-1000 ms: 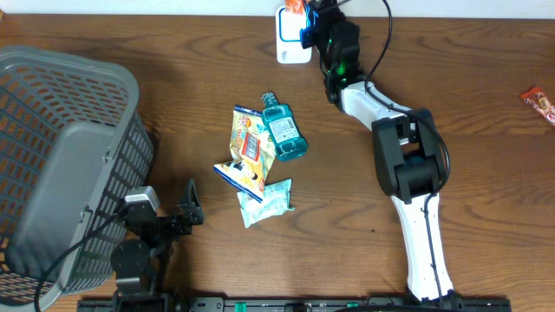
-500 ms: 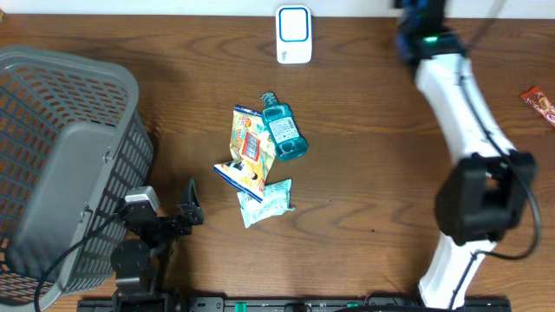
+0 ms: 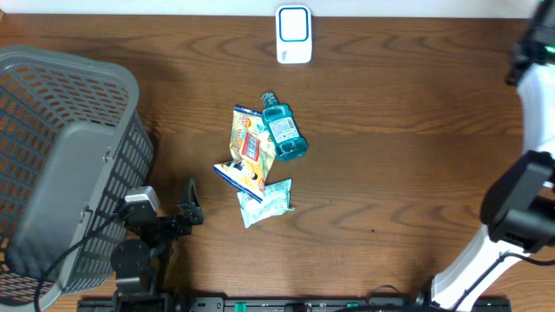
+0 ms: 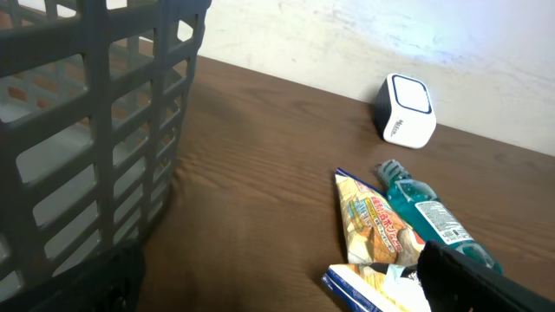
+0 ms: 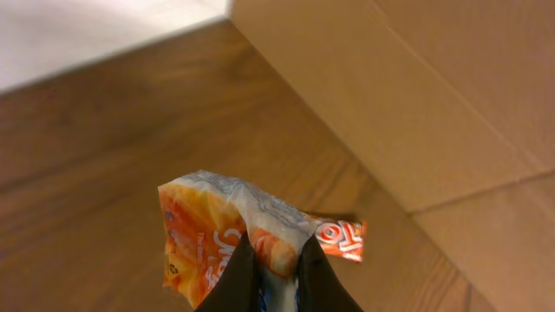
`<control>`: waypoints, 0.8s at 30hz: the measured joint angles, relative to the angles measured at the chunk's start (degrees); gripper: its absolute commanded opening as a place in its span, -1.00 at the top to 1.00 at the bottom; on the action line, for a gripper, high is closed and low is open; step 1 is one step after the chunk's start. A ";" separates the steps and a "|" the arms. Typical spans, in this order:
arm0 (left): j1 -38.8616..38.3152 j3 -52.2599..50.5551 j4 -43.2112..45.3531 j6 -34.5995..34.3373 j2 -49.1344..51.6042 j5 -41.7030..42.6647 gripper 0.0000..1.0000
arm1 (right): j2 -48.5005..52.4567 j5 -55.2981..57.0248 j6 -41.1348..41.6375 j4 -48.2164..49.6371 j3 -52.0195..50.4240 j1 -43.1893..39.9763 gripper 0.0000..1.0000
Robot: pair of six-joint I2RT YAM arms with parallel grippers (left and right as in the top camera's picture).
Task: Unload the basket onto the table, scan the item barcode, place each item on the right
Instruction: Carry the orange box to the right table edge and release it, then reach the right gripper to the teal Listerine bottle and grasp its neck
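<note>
Where the right arm (image 3: 531, 95) runs up the far right edge of the overhead view, its tool cannot be made out there. Wrist view settles it: right tool (image 5: 273, 260) clamped tight on the lower edge of an orange-and-white packet (image 5: 208, 234), fingers together on the crinkled film. The packet is held off the surface (image 5: 104, 130), upright. It is beside a cardboard box (image 5: 390, 104). A red wrapper (image 5: 342, 238) lies flat just behind the packet, near the foot of the box. No barcode can be read from this angle.

Scanner (image 3: 294, 33): white with a blue face, at the far edge, centre, well apart from the right arm.

Left tool (image 4: 277, 260): low at the near left, fingers wide apart, nothing between them, just beside the grey basket (image 3: 52, 130).

Mid-surface cluster:
- blue bottle (image 3: 284, 130), lying down, cap toward the scanner
- yellow snack bag (image 3: 250, 143), touching the bottle
- pale teal sachet (image 3: 267, 201), nearest the near edge
</note>
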 measured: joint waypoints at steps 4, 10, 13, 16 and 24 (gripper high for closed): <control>0.00 0.00 0.00 0.00 0.00 0.00 -1.00 | 1.20 -6.38 0.55 -2.67 0.02 -6.16 0.97; 0.00 0.00 0.00 0.00 0.00 0.00 -0.99 | 7.19 -12.26 0.81 -7.63 0.00 -13.09 0.78; 0.00 0.00 0.00 0.00 0.00 0.00 -0.99 | 9.29 -13.55 0.50 -8.72 -0.26 -15.06 0.42; 0.00 0.00 0.00 0.00 0.00 0.00 -1.00 | 9.33 -14.80 0.46 -8.83 -0.48 -16.33 0.12; 0.00 0.00 0.00 0.00 0.00 0.00 -1.00 | 5.14 -24.59 0.61 -8.87 -0.48 -16.65 -0.98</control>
